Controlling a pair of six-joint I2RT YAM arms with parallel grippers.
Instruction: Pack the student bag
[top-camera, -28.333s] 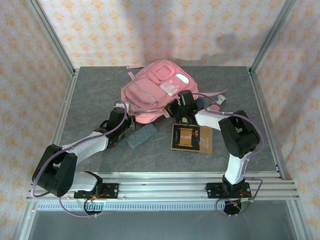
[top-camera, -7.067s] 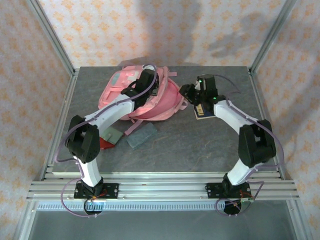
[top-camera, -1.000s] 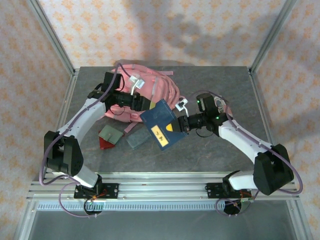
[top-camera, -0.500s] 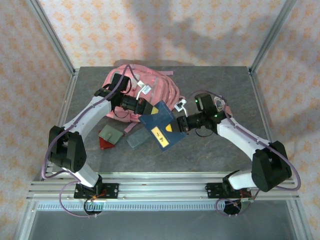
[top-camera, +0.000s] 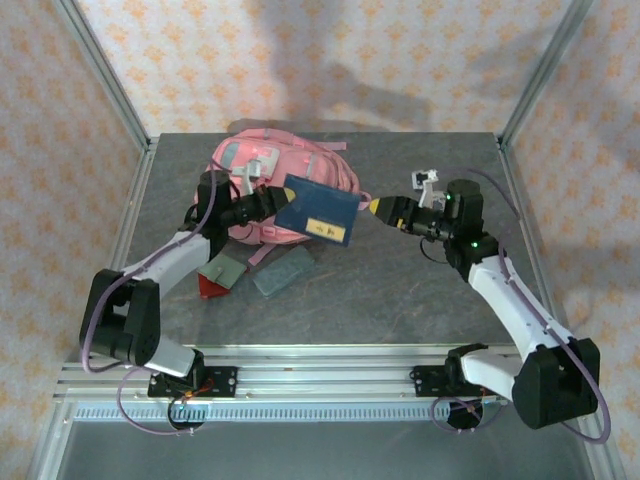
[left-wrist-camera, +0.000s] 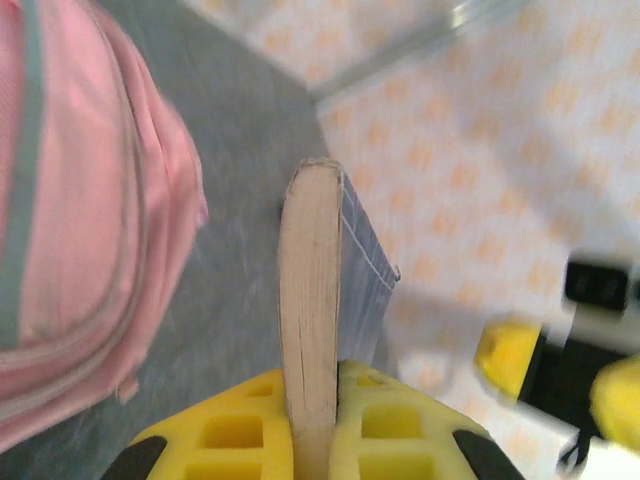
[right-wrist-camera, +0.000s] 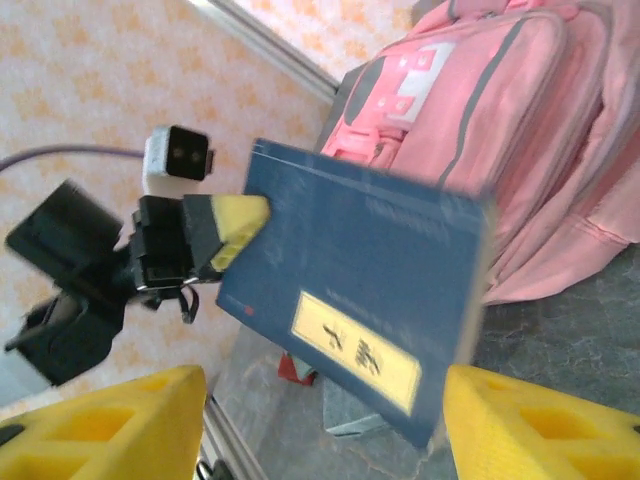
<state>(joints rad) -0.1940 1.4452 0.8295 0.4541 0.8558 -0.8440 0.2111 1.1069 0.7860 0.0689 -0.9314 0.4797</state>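
Blue book (top-camera: 320, 210) now clamped in left gripper (top-camera: 273, 197), over student bag (top-camera: 250, 165) near table's (top-camera: 400, 290) far edge; right gripper (top-camera: 385, 208) released, jaws wide. Insertion next.

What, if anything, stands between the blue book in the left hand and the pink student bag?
Nothing visible does. The left hand clamps the blue book by one edge beside the student bag. The right hand is open, apart to the right. I cannot tell whether the bag is unzipped.

Pink student bag (top-camera: 315, 163); navy, yellow-labelled book (top-camera: 312, 205)
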